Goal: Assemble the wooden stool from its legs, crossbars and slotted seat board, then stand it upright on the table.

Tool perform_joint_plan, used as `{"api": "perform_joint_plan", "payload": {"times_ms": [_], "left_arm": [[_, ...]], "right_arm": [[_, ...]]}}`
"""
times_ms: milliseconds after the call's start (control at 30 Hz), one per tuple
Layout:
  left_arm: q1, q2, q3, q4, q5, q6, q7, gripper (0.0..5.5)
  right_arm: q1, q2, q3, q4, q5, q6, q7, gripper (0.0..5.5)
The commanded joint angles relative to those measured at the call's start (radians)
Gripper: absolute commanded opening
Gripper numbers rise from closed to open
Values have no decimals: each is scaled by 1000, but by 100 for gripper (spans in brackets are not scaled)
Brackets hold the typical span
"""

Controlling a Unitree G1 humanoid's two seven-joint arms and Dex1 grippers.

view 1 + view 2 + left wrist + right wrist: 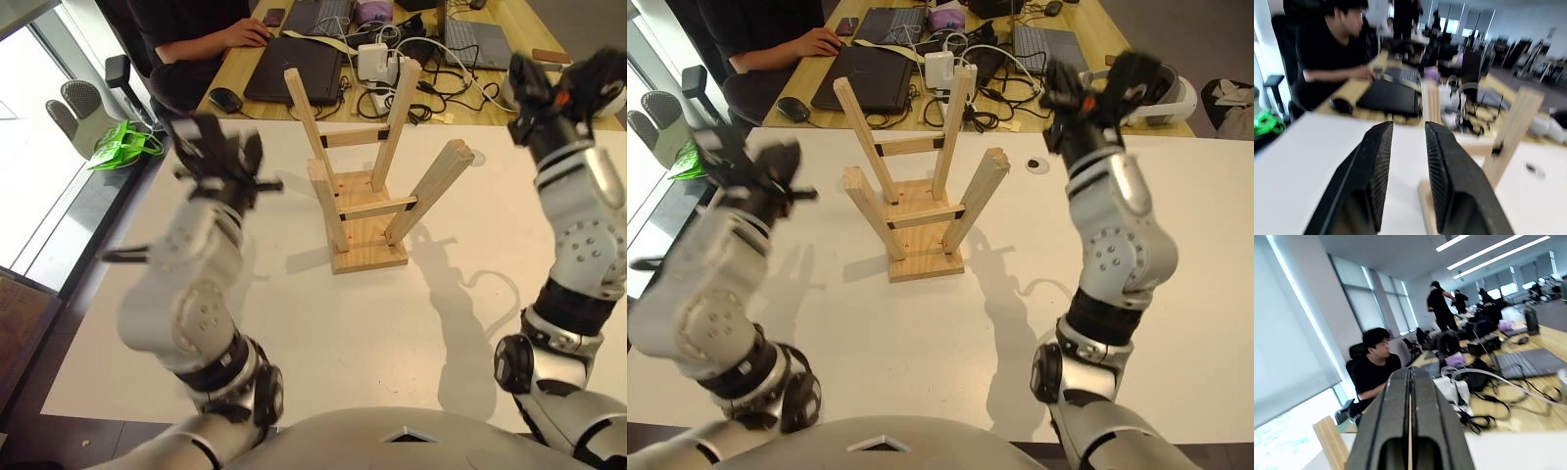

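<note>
Looking down over the white worktop (392, 333), we found the stool (358, 191) resting upside down near its middle. The slotted seat board (370, 257) lay flat on the surface and the four legs (395, 122) pointed upward, splayed a little outward. Two crossbars (353, 137) joined the legs in pairs, one between the far pair and one lower down between the near pair (dark bands marked where each bar met a leg).

The left gripper (1408, 129) hung in the air to the left of the stool, apart from it and touching nothing. In the left wrist view we saw its two ribbed fingers (1376, 166) standing apart with a clear gap between them and nothing in that gap. The right gripper (1410, 371) was raised high at the far right, well apart from the stool. Its fingers were pressed flat together along their whole length, with nothing held.

A small white disc with a dark centre (1036, 164) lay on the worktop to the right of the stool. Behind the worktop stood a wooden desk (240, 64) carrying a closed black laptop (294, 70) and a tangle of cables (431, 83).
</note>
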Motion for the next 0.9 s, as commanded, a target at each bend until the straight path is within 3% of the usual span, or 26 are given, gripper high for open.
{"api": "perform_joint_plan", "payload": {"times_ms": [33,133,267,333,400,467,533,733,800,900], "left_arm": [[-431,130,83,284,-128,-132,-129,124],[-546,105,106,316,-226,-115,-139,124],[-431,34,76,227,-300,29,-68,124],[-245,-16,-28,113,-352,229,-62,124],[0,-22,-219,20,-398,379,-62,124],[195,64,-393,-29,-401,411,-51,124],[243,116,-458,-39,-360,404,-33,124],[138,65,-341,24,-258,249,6,124],[88,16,-276,38,-245,183,21,124],[16,-66,-169,32,-256,101,47,124]], "right_arm": [[-282,-94,57,168,53,31,162,0],[-347,-130,74,200,78,67,211,0],[-252,-132,53,138,165,203,170,0],[-51,-153,80,22,213,336,151,0],[165,-241,166,-64,198,469,163,0],[302,-310,259,-103,174,526,188,0],[337,-315,296,-115,167,515,194,0],[290,-284,320,-72,110,419,172,0],[244,-245,285,-32,66,334,134,0],[101,-138,139,26,114,196,78,0]]}}
